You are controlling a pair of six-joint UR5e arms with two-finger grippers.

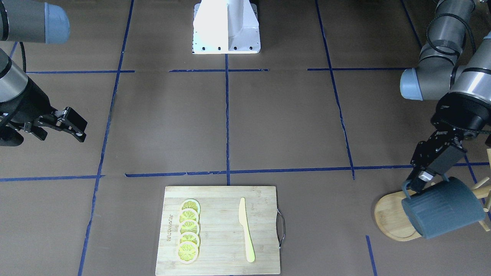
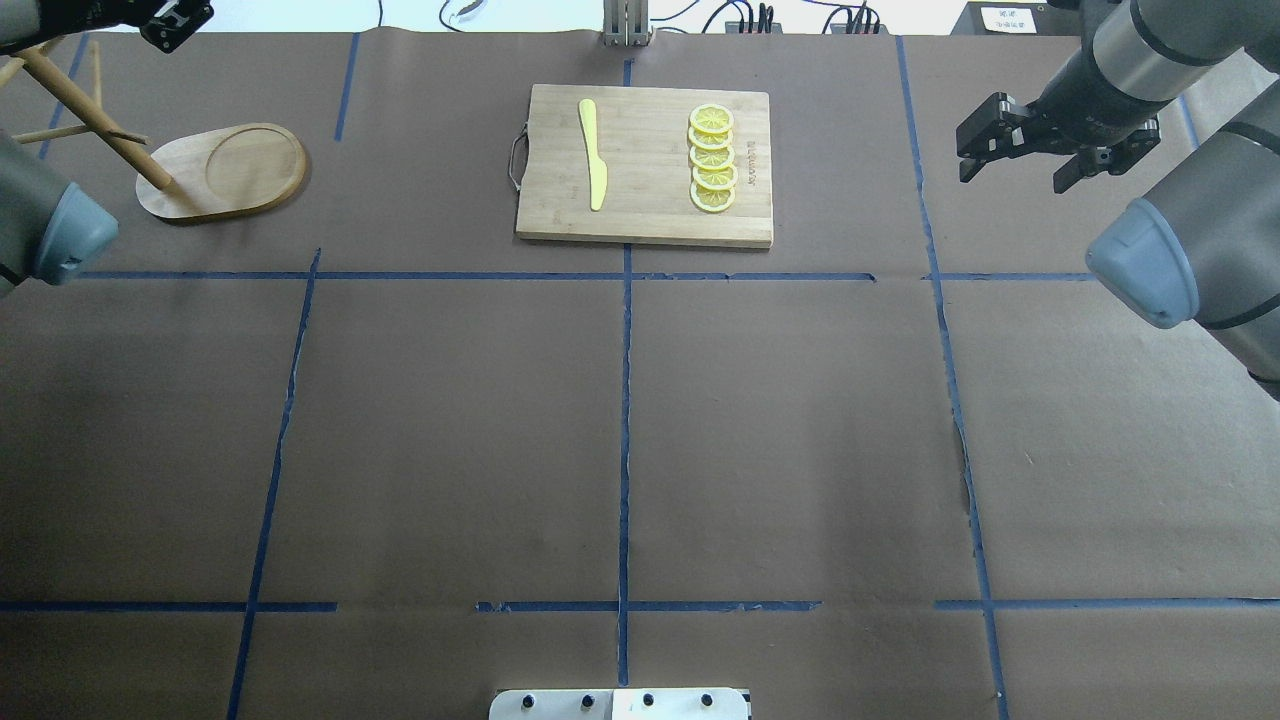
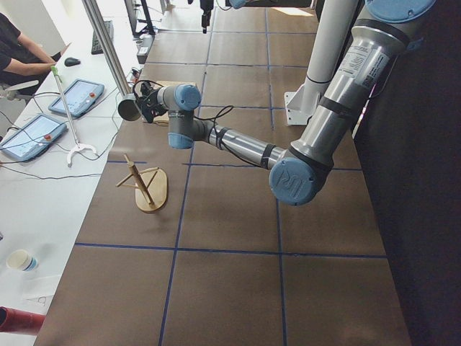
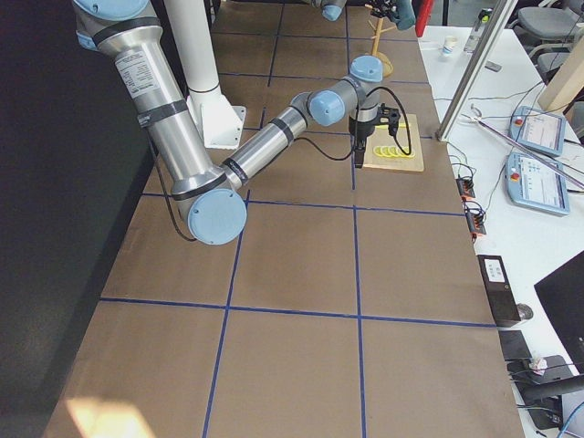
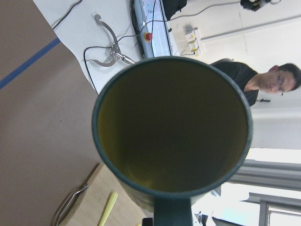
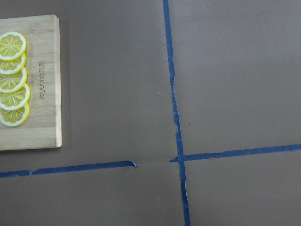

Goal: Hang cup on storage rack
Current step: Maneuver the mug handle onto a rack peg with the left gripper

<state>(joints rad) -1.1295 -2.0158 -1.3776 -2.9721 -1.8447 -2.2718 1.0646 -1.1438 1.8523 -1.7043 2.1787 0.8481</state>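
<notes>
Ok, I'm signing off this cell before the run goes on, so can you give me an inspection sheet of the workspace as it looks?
Surface: brown table with a blue tape grid; no spills seen.
Job's things: cup in the air, tilted, on no peg; storage rack upright.
Clutter: cutting board bearing lemon slices and a yellow knife.
Grippers: left claw shut on the cup at its handle; right claw open, empty.
Cables: black cable by the right arm.
Surroundings: seated person and tablets at a side desk.
</notes>
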